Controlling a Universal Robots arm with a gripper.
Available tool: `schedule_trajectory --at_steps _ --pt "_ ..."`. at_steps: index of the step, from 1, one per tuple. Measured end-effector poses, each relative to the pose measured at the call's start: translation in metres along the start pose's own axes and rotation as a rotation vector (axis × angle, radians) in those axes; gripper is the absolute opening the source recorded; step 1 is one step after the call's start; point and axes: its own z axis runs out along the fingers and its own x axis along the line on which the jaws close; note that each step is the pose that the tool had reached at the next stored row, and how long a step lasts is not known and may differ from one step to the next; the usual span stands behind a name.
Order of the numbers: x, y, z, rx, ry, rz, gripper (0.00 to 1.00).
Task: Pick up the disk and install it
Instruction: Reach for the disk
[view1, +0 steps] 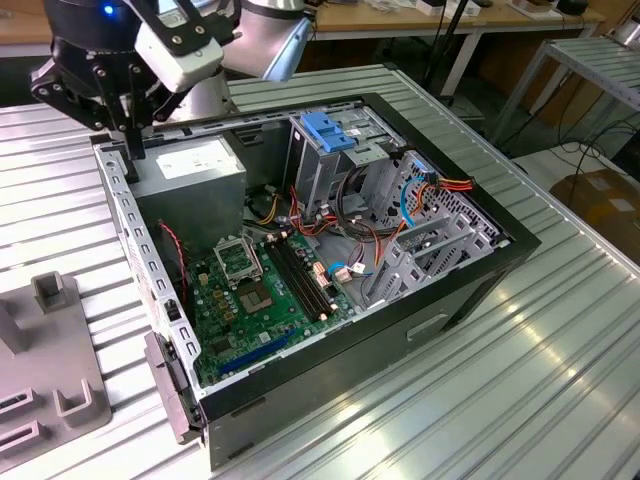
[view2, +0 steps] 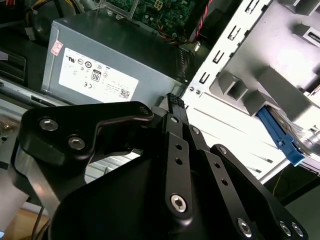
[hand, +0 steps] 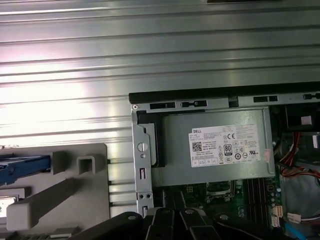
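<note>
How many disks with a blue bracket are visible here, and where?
1. The disk sits in the grey holder on the table beside the computer case, its blue edge visible in both wrist views. The holder is partly out of frame, so another may be hidden.

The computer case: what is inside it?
A grey power supply, a green motherboard, a metal drive bay with a blue latch, and coloured cables. What lies under the power supply and within the bay is covered.

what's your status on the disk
gripper shut, empty, at the computer case rim by the power supply. disk sits in the grey holder outside the case, not picked up. nothing seen blocking it.
</note>
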Motion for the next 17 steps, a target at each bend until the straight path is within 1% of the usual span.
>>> schedule_trajectory --at_steps 1,3,4,10,12,13,14,15,16,17 --pt "0.0054 -0.0002 -0.0002 0.0000 0.0000 0.000 0.10" --pt "0.0122 -0.0004 -0.0003 0.0000 0.0001 0.000 0.10" --pt "0.0168 0.0001 -0.0004 -0.0001 0.0000 0.000 0.10" --pt "0.0411 0.0095 -0.0006 0.0000 0.0000 0.000 0.10" --pt "0.0513 0.0120 -0.0006 0.0012 -0.0001 0.000 0.10" --pt "0.0555 0.0125 -0.0007 0.0038 -0.0001 0.000 0.10" --pt "0.0607 0.0132 -0.0007 0.0113 -0.0007 0.000 0.10" --pt "0.0636 0.0137 -0.0004 0.0189 -0.0018 0.000 0.10" --pt "0.0673 0.0145 -0.0005 0.0320 -0.0024 -0.001 0.10" --pt "0.0697 0.0154 -0.0006 0.0389 -0.0027 -0.001 0.10"
